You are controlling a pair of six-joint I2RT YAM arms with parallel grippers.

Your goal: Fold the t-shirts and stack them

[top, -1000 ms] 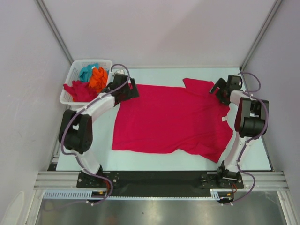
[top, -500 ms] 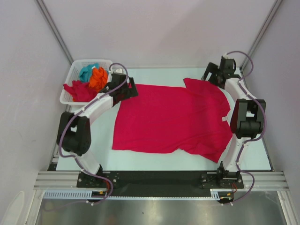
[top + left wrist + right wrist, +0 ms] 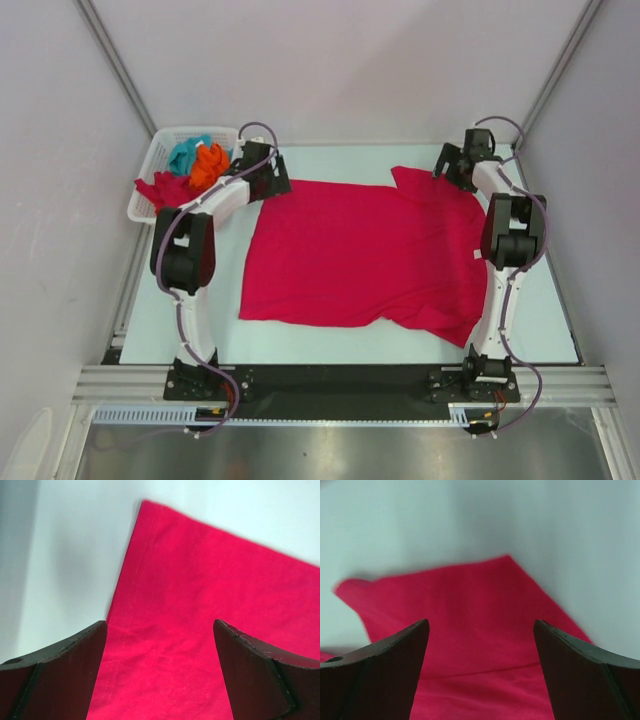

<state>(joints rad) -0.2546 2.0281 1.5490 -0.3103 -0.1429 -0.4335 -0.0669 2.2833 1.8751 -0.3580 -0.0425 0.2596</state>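
Pale desk (image 3: 330,160), seen from above, with both arm bases bolted at its near edge. One crimson t-shirt (image 3: 360,250) lies spread flat over the middle of the desk. Its hem is toward the left and its sleeves toward the right, one sleeve pointing to the far edge and the other to the near edge.

The left arm (image 3: 185,250) reaches up the left side to the shirt's far-left hem corner. The right arm (image 3: 510,235) reaches up the right side to the far sleeve.

A white lattice basket (image 3: 150,170) stands at the far-left corner of the desk, just beside the left arm's wrist. It holds three crumpled shirts: a red shirt (image 3: 170,192) draped over its near rim, an orange shirt (image 3: 208,165) and a teal shirt (image 3: 185,153) behind it.

In the left wrist view the left fingers (image 3: 60,665) are spread wide. The stitched hem corner lies below and between them, and nothing is pinched. In the right wrist view the right fingers (image 3: 380,665) are likewise spread wide over the sleeve, and nothing is pinched. Whether either pair of tips touches the cloth cannot be told.

A small white label (image 3: 478,256) shows at the shirt's right edge, between the two sleeves and close to the right arm.
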